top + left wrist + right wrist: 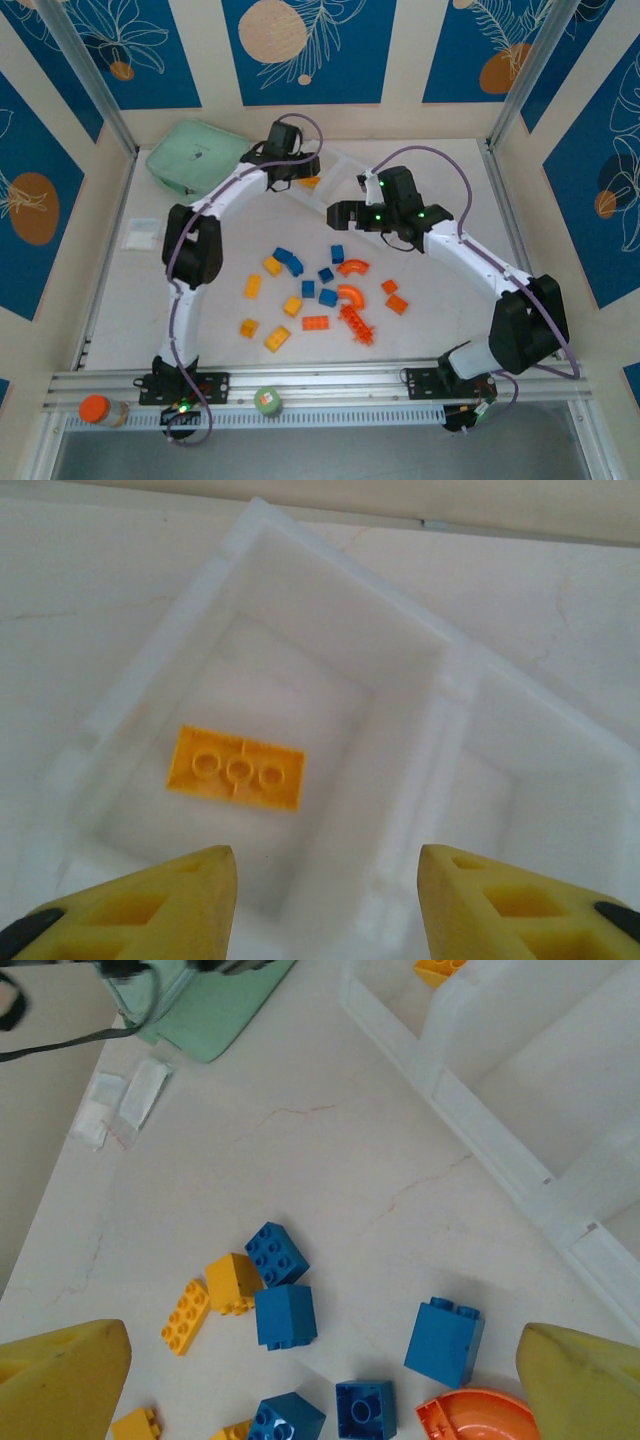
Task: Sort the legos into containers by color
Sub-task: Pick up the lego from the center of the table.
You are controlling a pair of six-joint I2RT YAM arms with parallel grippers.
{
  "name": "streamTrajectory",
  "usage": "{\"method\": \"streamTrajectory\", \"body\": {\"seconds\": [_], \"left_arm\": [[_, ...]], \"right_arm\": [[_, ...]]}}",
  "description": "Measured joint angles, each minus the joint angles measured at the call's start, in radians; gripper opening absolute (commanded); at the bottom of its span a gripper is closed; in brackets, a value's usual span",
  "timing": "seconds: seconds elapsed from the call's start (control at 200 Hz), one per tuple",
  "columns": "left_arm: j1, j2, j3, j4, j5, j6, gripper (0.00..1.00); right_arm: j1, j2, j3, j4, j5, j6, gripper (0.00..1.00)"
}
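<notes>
We note left gripper (pixel 325 868) fingers apart and empty above white tray compartment (pixel 345 615), yellow plate (pixel 237 768) lying inside (studs down), right gripper (pixel 322 1350) spread wide, grasping nothing, over blue bricks (pixel 285 1315)

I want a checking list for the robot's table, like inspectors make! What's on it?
Surface: pale table, faint hairline marks, no spills seen.
Job's things: yellow, blue and orange loose bricks mid-table; one yellow brick lies in a compartment of the white tray.
Clutter: mint-green case, clear packets, orange-lidded jar on the near rail.
Tools: left tool open above the tray, empty; right tool open over the bricks, empty.
Cables: purple cables run along both arms.
Surroundings: blue patterned panels.
</notes>
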Motion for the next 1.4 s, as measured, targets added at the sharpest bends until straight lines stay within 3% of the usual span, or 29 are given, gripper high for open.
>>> {"method": "streamTrajectory", "body": {"seconds": [0.29,0.625,1.07,1.4], "left_arm": [[-0.013,-0.367,-0.443,-0.006,0.03,-0.008,0.56],[-0.105,-0.626,-0.837,-0.067,-0.085,-0.103,0.67],[-0.142,-0.554,-0.899,-0.069,-0.214,-0.26,0.75],[-0.156,-0.492,-0.908,-0.077,-0.266,-0.293,0.71]], "right_arm": [[0.079,-0.095,-0.09,-0.037,-0.016,0.008,0.99],[0.217,-0.151,-0.219,-0.052,-0.015,0.044,0.99],[0.268,-0.153,-0.271,-0.002,0.021,0.08,0.99],[0.267,-0.166,-0.284,-0.003,0.037,0.08,0.99]]}}
